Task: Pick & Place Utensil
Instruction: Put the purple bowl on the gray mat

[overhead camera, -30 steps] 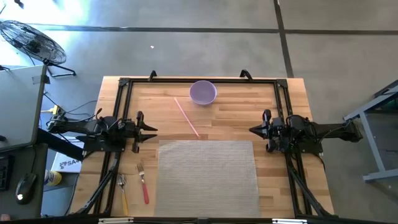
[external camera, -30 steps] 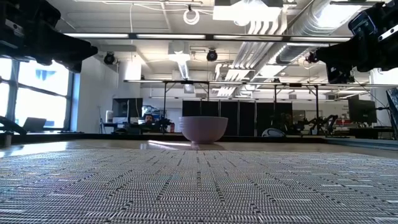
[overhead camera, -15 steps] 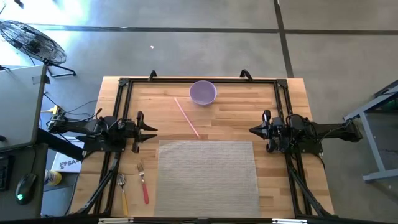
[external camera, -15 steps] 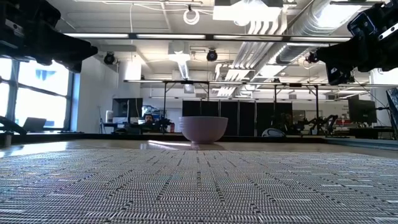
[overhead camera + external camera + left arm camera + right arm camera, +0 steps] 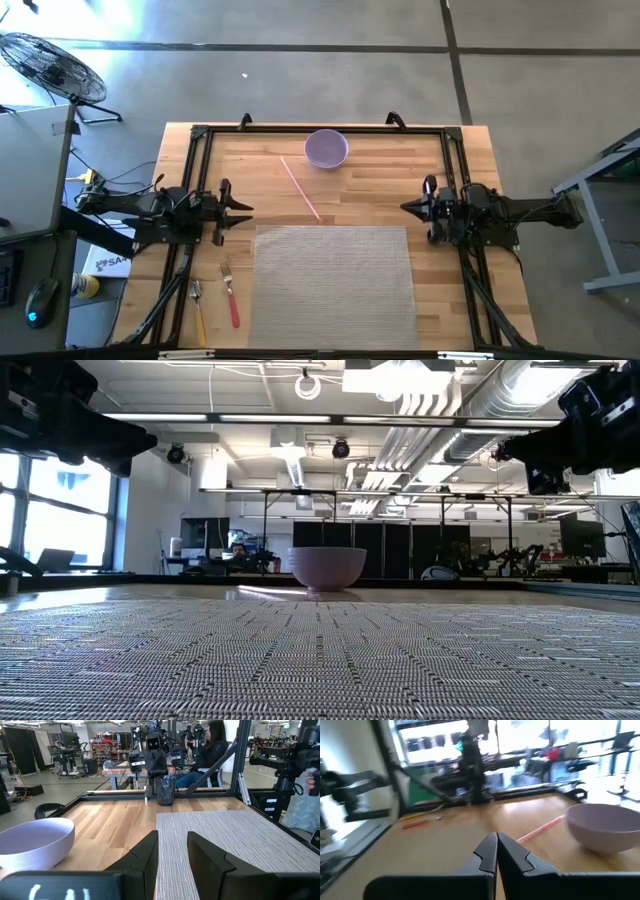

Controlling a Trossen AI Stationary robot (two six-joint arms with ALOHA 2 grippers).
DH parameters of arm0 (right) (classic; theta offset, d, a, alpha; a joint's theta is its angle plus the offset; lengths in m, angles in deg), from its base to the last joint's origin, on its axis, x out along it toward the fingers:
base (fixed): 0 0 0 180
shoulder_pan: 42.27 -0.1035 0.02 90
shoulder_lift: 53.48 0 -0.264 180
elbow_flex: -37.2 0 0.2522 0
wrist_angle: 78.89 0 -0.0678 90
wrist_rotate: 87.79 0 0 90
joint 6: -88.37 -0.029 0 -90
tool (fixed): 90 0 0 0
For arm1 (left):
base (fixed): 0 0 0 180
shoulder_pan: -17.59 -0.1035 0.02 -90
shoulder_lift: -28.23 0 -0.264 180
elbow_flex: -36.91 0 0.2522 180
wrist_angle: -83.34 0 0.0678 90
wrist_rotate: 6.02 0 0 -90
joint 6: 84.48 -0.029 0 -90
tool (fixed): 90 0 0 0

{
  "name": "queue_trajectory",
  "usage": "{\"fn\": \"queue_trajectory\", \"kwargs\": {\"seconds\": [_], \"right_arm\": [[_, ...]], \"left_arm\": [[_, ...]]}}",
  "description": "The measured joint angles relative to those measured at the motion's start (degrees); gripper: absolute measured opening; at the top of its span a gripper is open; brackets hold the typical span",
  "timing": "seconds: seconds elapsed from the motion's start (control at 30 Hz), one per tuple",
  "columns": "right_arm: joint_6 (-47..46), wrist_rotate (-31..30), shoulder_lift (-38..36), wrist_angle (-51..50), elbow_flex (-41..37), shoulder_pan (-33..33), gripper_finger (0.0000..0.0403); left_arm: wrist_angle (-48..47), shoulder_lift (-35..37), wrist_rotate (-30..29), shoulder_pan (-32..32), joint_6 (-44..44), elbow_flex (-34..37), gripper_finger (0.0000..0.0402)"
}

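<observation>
Comparing against the frames from a second and half a second ago: almost nothing is being changed. In the overhead view the bowl, straw, fork, spoon and mat are being shown at the same spots; only the right arm is being seen very slightly shifted in the low view.

Left end effector (image 5: pixel 246 208) is being held above the bench's left side, fingers parted with a clear gap, nothing gripped. Right end effector (image 5: pixel 406 208) is being held above the right side, fingers pressed together, clenched on nothing.

The utensils are being left untouched at the front-left of the wooden bench (image 5: pixel 380 180), left of the grey woven mat (image 5: pixel 335 280): a red-handled fork (image 5: pixel 230 293) and a yellow-handled spoon (image 5: pixel 198 310), lying side by side, apart from each other. A lavender bowl (image 5: pixel 326 148) is being seen near the far edge, centre. A pink straw (image 5: pixel 300 189) is lying diagonally between bowl and mat, not touching the bowl.

Room: concrete floor, a floor fan (image 5: pixel 50 65) off the far-left corner. Ceiling ducts and workstations are being shown in the low view; a seated person (image 5: pixel 207 747) is being seen beyond the bench in the left wrist view.
</observation>
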State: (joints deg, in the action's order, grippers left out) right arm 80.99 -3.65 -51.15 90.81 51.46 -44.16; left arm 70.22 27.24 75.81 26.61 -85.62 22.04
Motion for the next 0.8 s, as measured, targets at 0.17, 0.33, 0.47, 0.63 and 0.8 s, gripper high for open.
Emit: {"fn": "queue_trajectory", "kwargs": {"seconds": [0.17,0.33,0.47,0.63,0.8], "right_arm": [[0.9,-4.6,0.0,11.4,0.0,0.0,0.0002],[-3.1,-6.2,0.0,23.0,0.0,0.0,0.0003],[-1.8,-8.4,0.5,28.6,0.0,0.0,0.0003],[-4.7,-15.1,6.2,35.0,0.0,0.0,0.0001],[-5.6,-14.8,18.1,42.8,0.5,0.0,0.0004]], "left_arm": [[0.0,0.0,0.0,0.0,0.0,0.0,0.0101],[0.0,0.0,0.0,0.0,0.0,0.0,0.0101],[0.0,0.0,0.0,0.0,0.0,0.0,0.0101],[0.0,0.0,0.0,0.0,0.0,0.0,0.0101],[0.0,0.0,0.0,0.0,0.0,0.0,0.0101]]}}
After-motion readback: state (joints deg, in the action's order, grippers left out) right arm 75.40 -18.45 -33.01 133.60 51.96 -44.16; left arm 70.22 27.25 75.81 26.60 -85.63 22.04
